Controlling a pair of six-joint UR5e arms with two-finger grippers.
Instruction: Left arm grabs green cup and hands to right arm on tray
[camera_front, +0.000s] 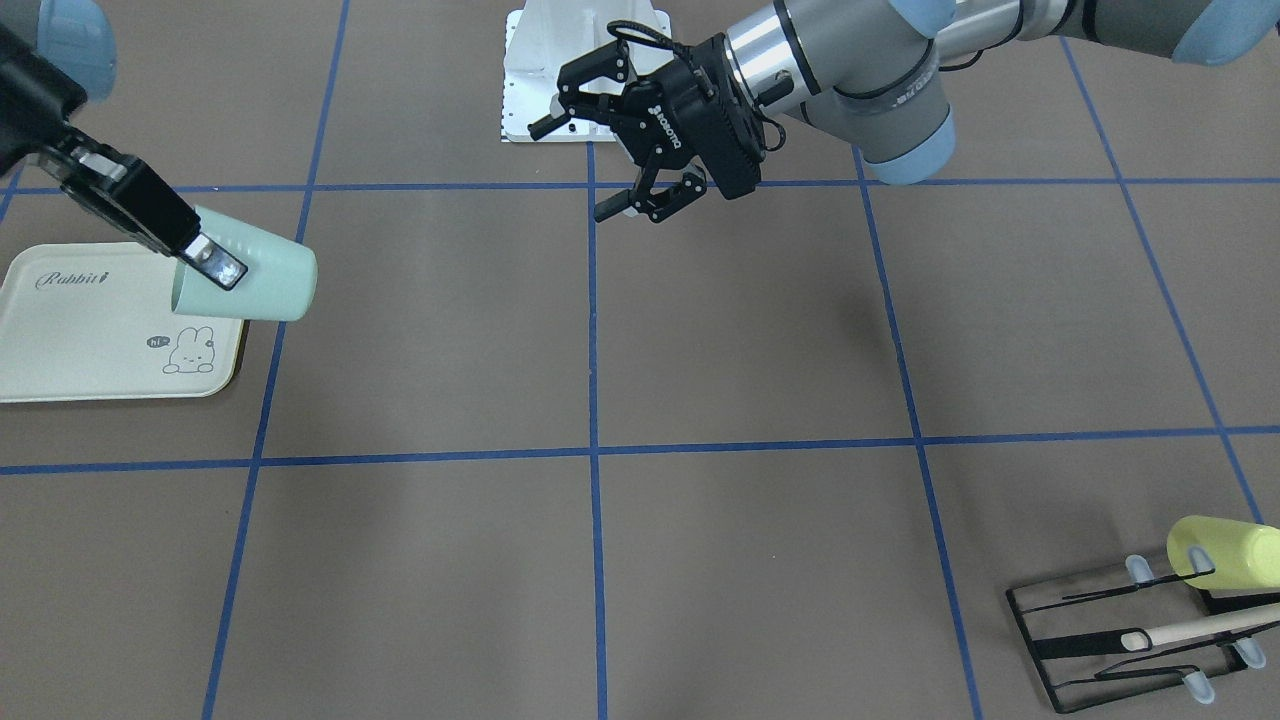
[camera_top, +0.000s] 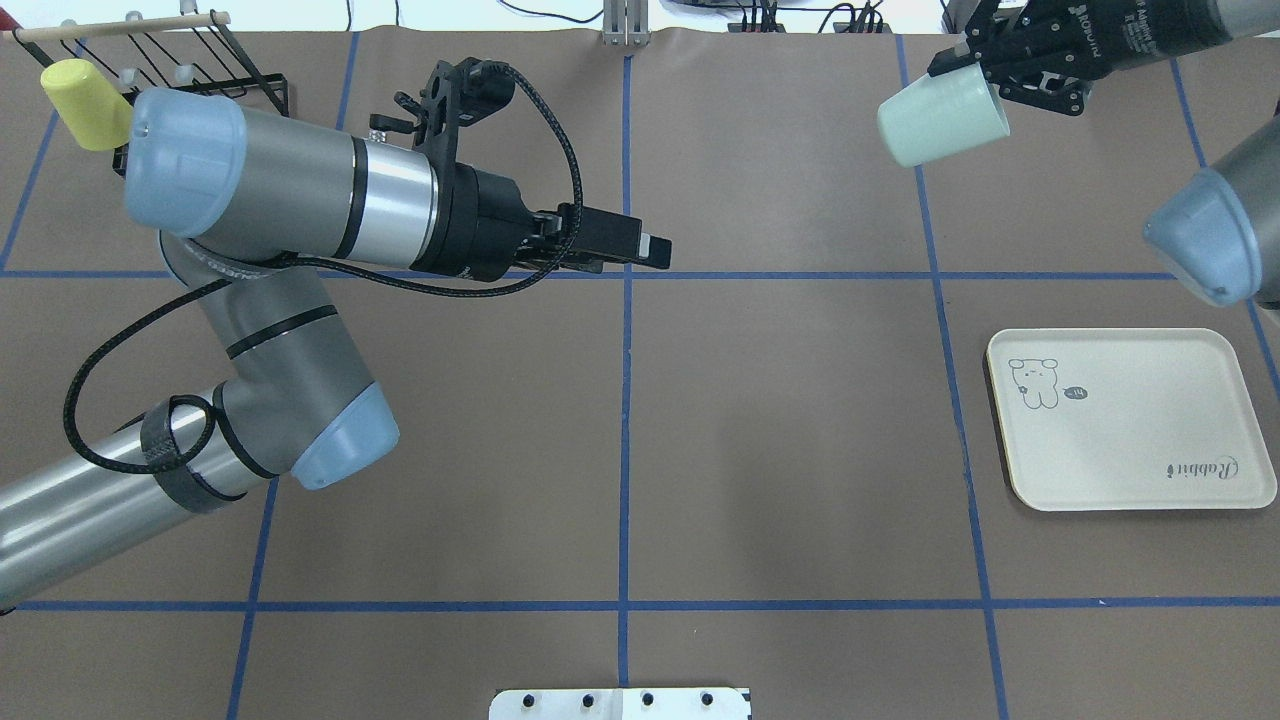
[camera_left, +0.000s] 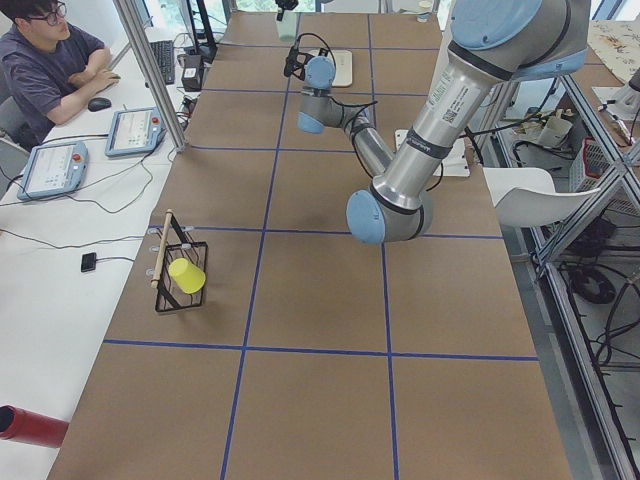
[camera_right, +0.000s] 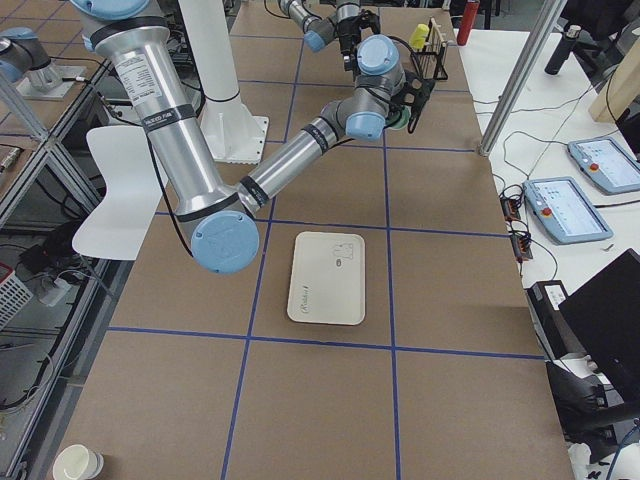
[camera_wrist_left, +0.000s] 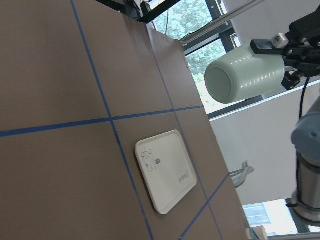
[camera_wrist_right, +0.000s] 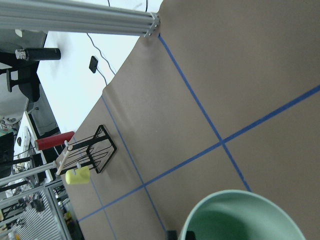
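The pale green cup (camera_front: 255, 282) hangs on its side in the air, held by my right gripper (camera_front: 215, 262), whose flat fingers are shut on its rim. In the overhead view the cup (camera_top: 940, 122) and right gripper (camera_top: 985, 85) are at the far right, beyond the cream tray (camera_top: 1130, 450). In the front view the cup overlaps the tray's (camera_front: 60, 340) corner. My left gripper (camera_front: 572, 170) is open and empty, well apart from the cup near the table's middle; overhead it (camera_top: 650, 250) shows edge-on. The left wrist view shows the held cup (camera_wrist_left: 245, 80) and the tray (camera_wrist_left: 167, 185). The right wrist view shows the cup's mouth (camera_wrist_right: 240, 220).
A black wire rack (camera_front: 1090, 640) with a yellow-green cup (camera_front: 1225, 552) and a wooden rod stands at the table's corner on my left, also overhead (camera_top: 85, 90). An operator (camera_left: 50, 60) sits beyond the table's long edge. Blue tape lines cross the brown tabletop.
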